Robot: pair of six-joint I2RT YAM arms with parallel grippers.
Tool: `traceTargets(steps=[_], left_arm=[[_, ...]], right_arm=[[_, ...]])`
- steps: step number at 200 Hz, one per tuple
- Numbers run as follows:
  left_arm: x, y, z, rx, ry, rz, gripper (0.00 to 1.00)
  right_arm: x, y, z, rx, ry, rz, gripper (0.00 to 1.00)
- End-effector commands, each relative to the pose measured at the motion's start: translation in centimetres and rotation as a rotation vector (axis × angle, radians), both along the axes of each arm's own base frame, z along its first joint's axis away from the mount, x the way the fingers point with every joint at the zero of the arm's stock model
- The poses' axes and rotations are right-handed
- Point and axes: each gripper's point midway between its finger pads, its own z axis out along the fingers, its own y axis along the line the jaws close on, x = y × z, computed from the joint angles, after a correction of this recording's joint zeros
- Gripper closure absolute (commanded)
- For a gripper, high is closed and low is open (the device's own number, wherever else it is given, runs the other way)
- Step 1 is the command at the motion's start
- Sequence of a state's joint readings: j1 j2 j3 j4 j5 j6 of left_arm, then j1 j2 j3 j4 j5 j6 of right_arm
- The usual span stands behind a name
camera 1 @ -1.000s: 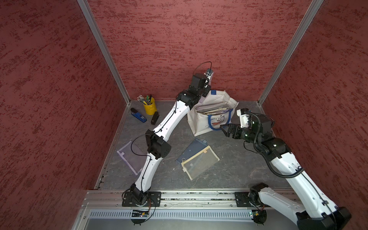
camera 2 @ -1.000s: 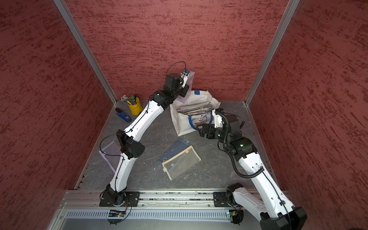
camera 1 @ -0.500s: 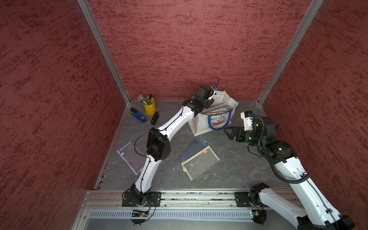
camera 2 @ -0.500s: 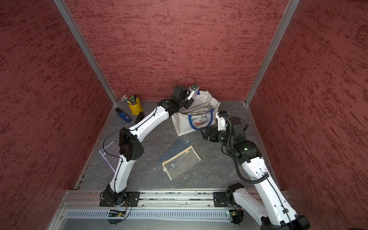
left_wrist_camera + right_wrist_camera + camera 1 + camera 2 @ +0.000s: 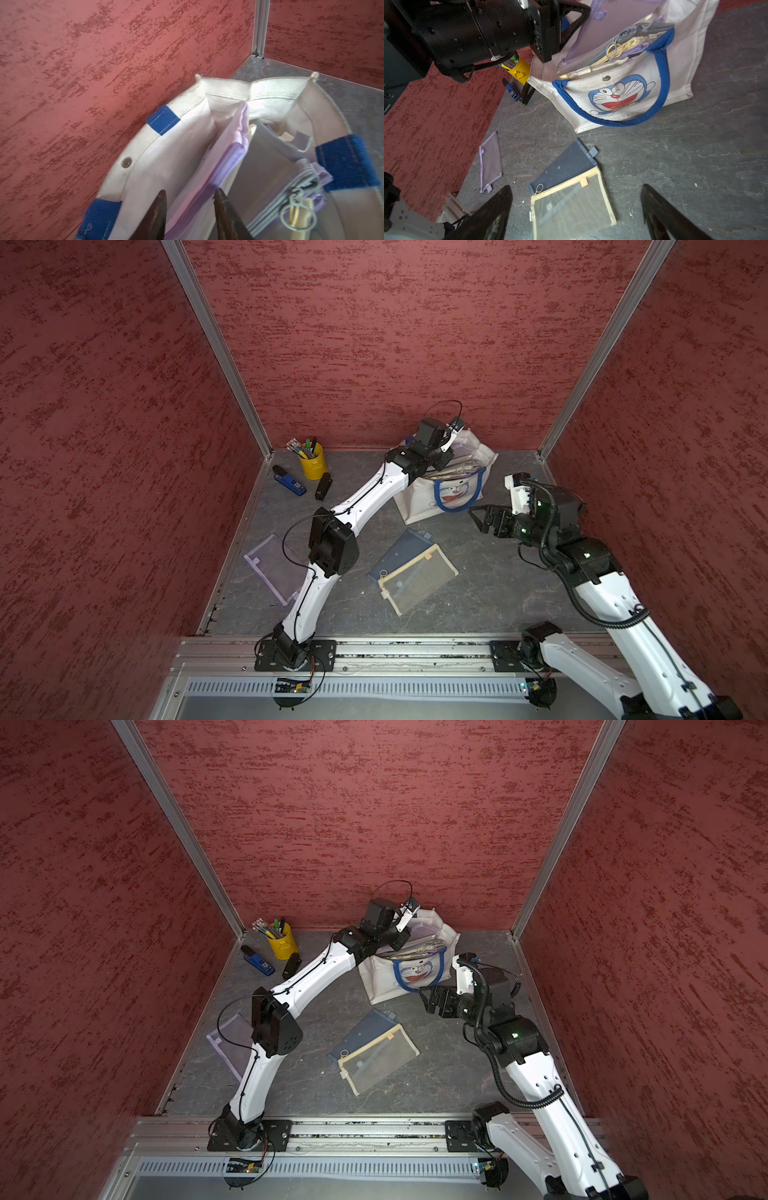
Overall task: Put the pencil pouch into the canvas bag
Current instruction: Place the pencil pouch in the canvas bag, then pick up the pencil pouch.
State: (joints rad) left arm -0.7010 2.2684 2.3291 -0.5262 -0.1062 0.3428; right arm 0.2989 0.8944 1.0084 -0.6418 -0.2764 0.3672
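One canvas bag (image 5: 417, 506), white and blue-handled, is standing at one o'clock, holding the pale lilac pencil pouch (image 5: 225, 146) on edge. Three loose pouches (image 5: 419, 580) are lying outside. Left gripper (image 5: 190, 192) is hovering parted; right gripper (image 5: 576, 187) is gaping wide.

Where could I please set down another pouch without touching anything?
The widest bare patch lies between the mesh pouch, the front rail and the right arm. A narrower one runs between the purple pouch and the navy pouch, though the left arm spans it. The back is crowded: canvas bag, pen cup.
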Motion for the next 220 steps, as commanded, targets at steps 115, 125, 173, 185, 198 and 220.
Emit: traceTargets(steps=[115, 125, 173, 185, 198, 220], left_arm=[[-12.9, 4.3, 10.8, -0.311, 0.228, -0.057, 0.54], [-14.6, 5.0, 8.8, -0.297, 0.305, -0.046, 0.52], [-23.1, 7.7, 1.3, -0.393, 0.566, -0.025, 0.35], [-24.5, 8.4, -0.4, -0.401, 0.615, -0.013, 0.30], [-25.8, 9.2, -2.6, -0.392, 0.679, 0.011, 0.26], [-27.8, 10.0, -6.2, -0.381, 0.804, 0.032, 0.22]], right_arm=[[-1.9, -1.1, -6.6, 0.045, 0.178, -0.087, 0.03], [-2.4, -0.8, -7.9, 0.070, 0.222, -0.082, 0.04], [-4.9, 0.1, -14.6, 0.206, 0.418, -0.117, 0.03], [-5.4, 0.0, -15.9, 0.241, 0.454, -0.148, 0.02], [-5.9, 0.0, -17.2, 0.284, 0.488, -0.174, 0.02], [-6.5, -0.4, -17.8, 0.331, 0.490, -0.233, 0.01]])
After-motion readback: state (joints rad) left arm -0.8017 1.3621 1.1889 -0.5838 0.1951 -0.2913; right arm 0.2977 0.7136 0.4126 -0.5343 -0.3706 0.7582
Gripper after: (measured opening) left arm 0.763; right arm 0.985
